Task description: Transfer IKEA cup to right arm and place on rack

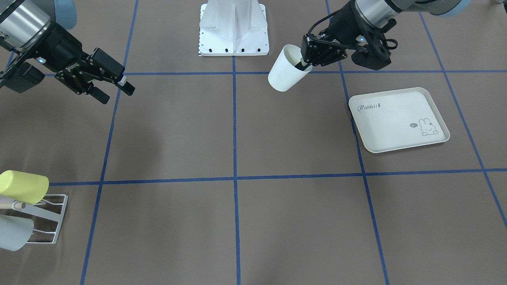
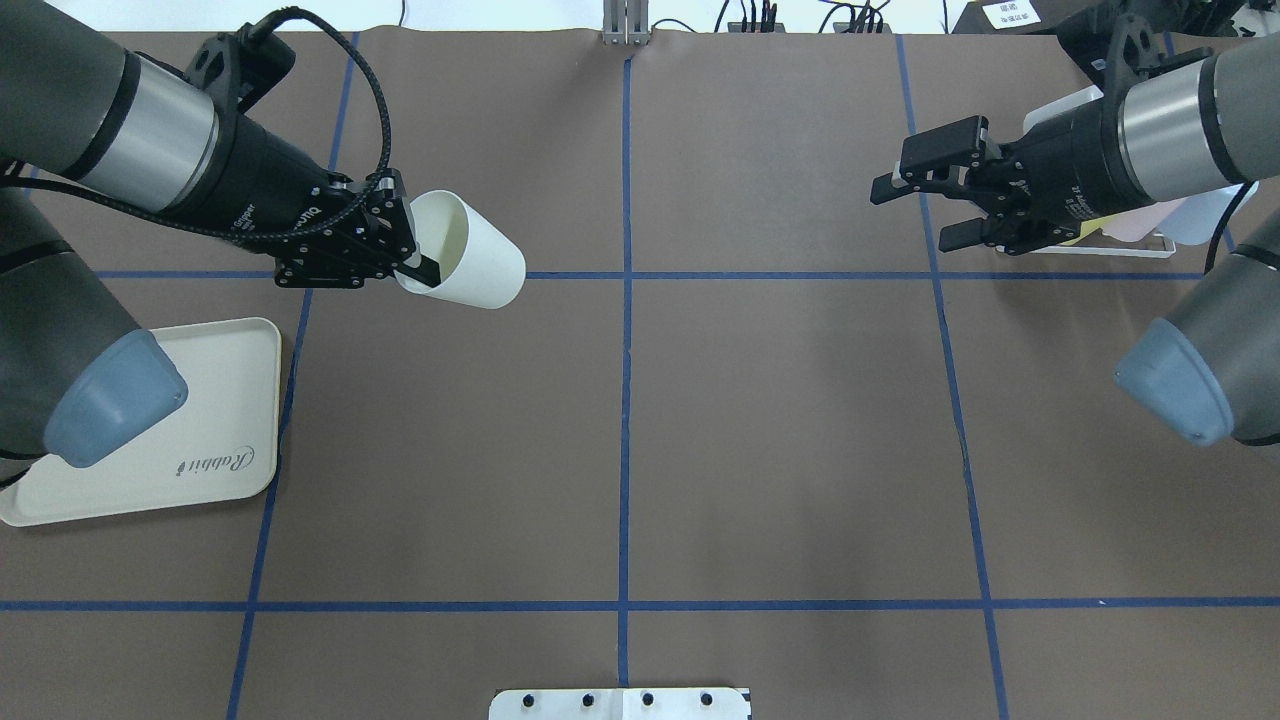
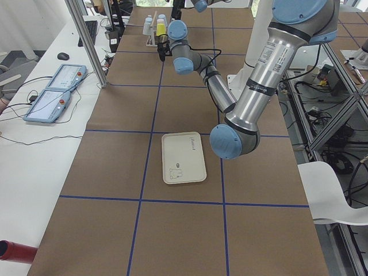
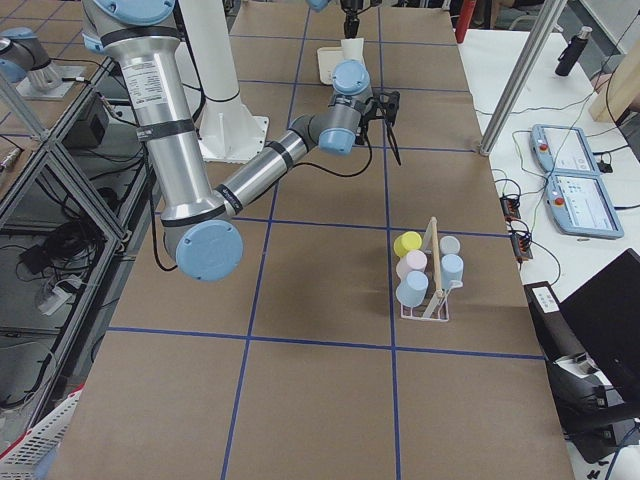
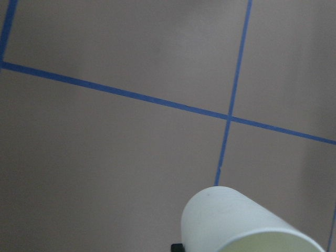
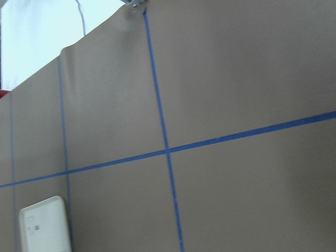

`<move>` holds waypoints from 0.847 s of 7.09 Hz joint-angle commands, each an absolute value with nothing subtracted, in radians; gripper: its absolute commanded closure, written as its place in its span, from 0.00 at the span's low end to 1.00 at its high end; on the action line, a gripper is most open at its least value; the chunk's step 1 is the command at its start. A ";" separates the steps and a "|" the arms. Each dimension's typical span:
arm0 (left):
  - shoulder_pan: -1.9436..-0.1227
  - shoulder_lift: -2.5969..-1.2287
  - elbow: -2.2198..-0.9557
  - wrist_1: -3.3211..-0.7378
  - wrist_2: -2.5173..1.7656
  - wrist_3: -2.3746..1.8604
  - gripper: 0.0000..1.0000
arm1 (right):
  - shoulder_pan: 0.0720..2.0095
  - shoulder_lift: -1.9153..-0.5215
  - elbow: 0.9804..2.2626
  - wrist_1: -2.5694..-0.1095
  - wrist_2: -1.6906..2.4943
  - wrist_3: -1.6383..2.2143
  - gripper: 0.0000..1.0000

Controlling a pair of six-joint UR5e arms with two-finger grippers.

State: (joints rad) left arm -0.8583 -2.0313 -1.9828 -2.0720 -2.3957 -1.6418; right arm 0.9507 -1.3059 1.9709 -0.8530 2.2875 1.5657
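The white IKEA cup (image 1: 283,73) (image 2: 470,255) hangs tilted above the table, its mouth turned toward my left gripper (image 1: 303,65) (image 2: 420,265). That gripper is shut on the cup's rim, one finger inside the cup. In the left wrist view the cup (image 5: 236,220) fills the lower edge. Across the table my right gripper (image 1: 117,94) (image 2: 915,215) hovers open and holds nothing, its fingers pointing toward the cup. The white wire rack (image 1: 39,215) (image 4: 430,290) stands on the robot's right side, in front of the right gripper, with several cups on its prongs.
A cream rabbit-print tray (image 1: 396,130) (image 2: 200,400) lies flat under the left arm. On the rack a yellow cup (image 1: 23,186) and a pale blue cup (image 1: 14,233) show. The robot's white base plate (image 1: 233,39) sits at the table's edge.
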 commanded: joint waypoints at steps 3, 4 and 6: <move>-0.813 -2.082 -1.901 -2.606 -2.274 -2.120 1.00 | 0.855 -1.305 1.936 -0.328 2.254 1.790 0.00; -0.758 -2.082 -1.846 -2.831 -2.155 -2.267 1.00 | 0.816 -1.305 1.931 -0.222 2.188 1.845 0.00; -0.691 -2.080 -1.746 -3.137 -2.021 -2.364 1.00 | 0.717 -1.302 1.928 -0.045 2.030 1.943 0.00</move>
State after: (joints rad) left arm -0.7269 -2.0798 -1.8037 -2.9570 -2.0980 -2.2965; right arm 0.7755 -1.3045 1.9308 -0.1549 2.1242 1.8879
